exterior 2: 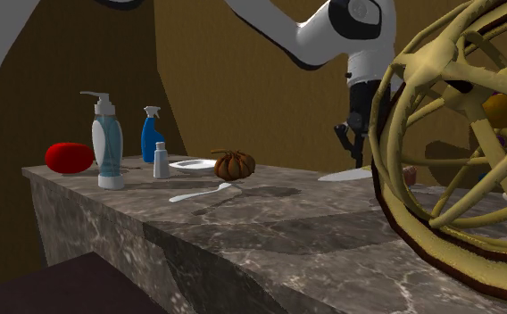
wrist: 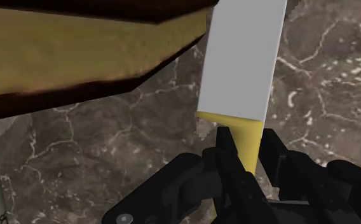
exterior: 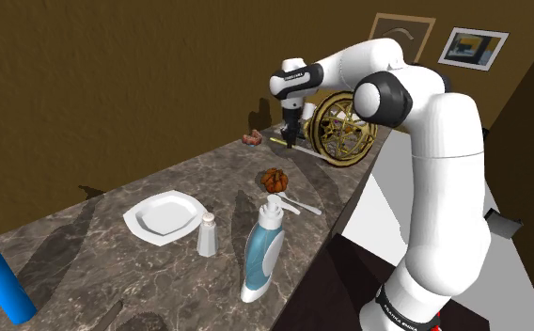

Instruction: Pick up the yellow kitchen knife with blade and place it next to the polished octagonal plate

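Note:
My gripper (wrist: 248, 153) is shut on the yellow handle of the kitchen knife (wrist: 239, 63). Its pale flat blade sticks out beyond the fingertips, low over the marble counter. In the shoulder view the gripper (exterior: 293, 139) and knife (exterior: 305, 152) are at the counter's far end, right beside the gold wire globe. In the second exterior view the blade (exterior 2: 345, 176) lies level under the gripper (exterior 2: 359, 147). The white octagonal plate (exterior: 164, 216) (exterior 2: 192, 164) sits well apart from it, further along the counter.
A gold wire globe (exterior: 343, 130) (exterior 2: 457, 152) stands close to the gripper. Between knife and plate lie a brown pumpkin-like thing (exterior: 274, 179) and a white spoon (exterior: 298, 203). A shaker (exterior: 207, 233), pump bottle (exterior: 263, 252) and blue spray bottle (exterior: 0, 282) stand near the plate.

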`<state>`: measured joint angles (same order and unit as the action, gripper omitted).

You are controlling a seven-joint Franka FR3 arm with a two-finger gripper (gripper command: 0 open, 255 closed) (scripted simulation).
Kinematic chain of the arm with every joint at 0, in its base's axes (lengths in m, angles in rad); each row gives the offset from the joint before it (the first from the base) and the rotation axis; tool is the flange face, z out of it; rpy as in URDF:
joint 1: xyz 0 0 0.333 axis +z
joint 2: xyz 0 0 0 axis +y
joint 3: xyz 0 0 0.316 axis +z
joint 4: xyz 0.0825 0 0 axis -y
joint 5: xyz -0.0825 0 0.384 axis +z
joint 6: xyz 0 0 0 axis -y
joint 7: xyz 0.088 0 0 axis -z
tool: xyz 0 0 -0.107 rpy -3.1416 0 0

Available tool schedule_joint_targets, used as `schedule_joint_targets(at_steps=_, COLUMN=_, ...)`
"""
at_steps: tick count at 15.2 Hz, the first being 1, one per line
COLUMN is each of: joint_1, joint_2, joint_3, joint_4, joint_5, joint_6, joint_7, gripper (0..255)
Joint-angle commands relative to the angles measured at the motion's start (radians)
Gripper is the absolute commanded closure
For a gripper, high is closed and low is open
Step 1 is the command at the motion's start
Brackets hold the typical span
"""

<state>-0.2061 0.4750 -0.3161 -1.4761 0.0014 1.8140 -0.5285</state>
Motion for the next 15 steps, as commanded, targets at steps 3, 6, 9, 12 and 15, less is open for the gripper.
schedule_joint_targets(at_steps=3, joint_1=-0.001, joint_2=-0.011, joint_3=-0.002, joint_4=0.039, joint_5=-0.003, joint_6=-0.050, joint_7=-0.003, gripper=255)
schedule_joint_targets(at_steps=6, joint_1=0.035, joint_2=-0.092, joint_3=-0.001, joint_4=-0.073, joint_5=-0.023, joint_6=-0.019, joint_7=0.030, gripper=255)
schedule_joint_targets(at_steps=9, joint_1=0.083, joint_2=-0.202, joint_3=0.006, joint_4=-0.226, joint_5=-0.054, joint_6=0.022, joint_7=0.087, gripper=255)
schedule_joint_targets(at_steps=12, joint_1=0.124, joint_2=-0.303, joint_3=0.019, joint_4=-0.359, joint_5=-0.081, joint_6=0.051, joint_7=0.147, gripper=255)
schedule_joint_targets(at_steps=15, joint_1=0.158, joint_2=-0.398, joint_3=0.039, joint_4=-0.476, joint_5=-0.105, joint_6=0.071, joint_7=0.211, gripper=255)
